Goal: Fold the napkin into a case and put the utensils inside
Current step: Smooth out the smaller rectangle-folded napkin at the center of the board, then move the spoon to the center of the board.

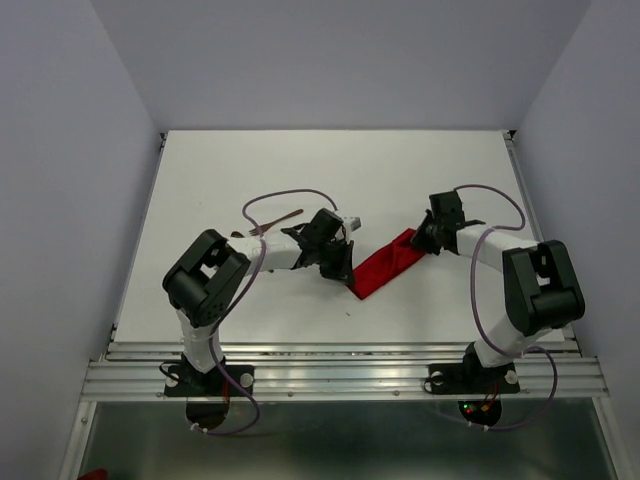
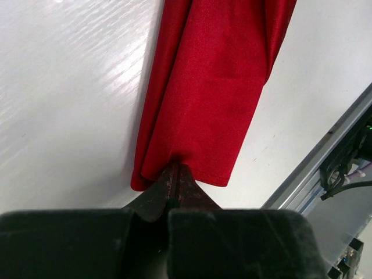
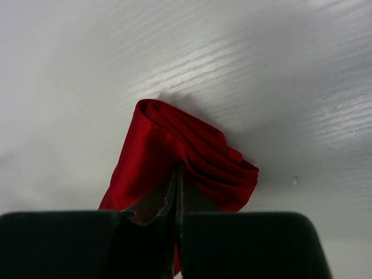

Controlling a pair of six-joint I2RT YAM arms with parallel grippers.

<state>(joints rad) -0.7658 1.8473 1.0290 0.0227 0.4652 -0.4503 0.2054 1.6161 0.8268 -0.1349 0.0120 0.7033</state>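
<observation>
Left gripper (image 2: 176, 170) pinches shut on one narrow end of the folded red napkin (image 2: 203, 87); right gripper (image 3: 177, 172) clamps the opposite, layered end. Two dark utensils lie apart on the white table (image 1: 400, 170).

Top camera: high behind the near edge, looking down on the whole white counter (image 1: 300, 170). Wrist cameras: very close, each facing one end of folded bright red cloth strip (image 1: 385, 265), shared with top.
</observation>
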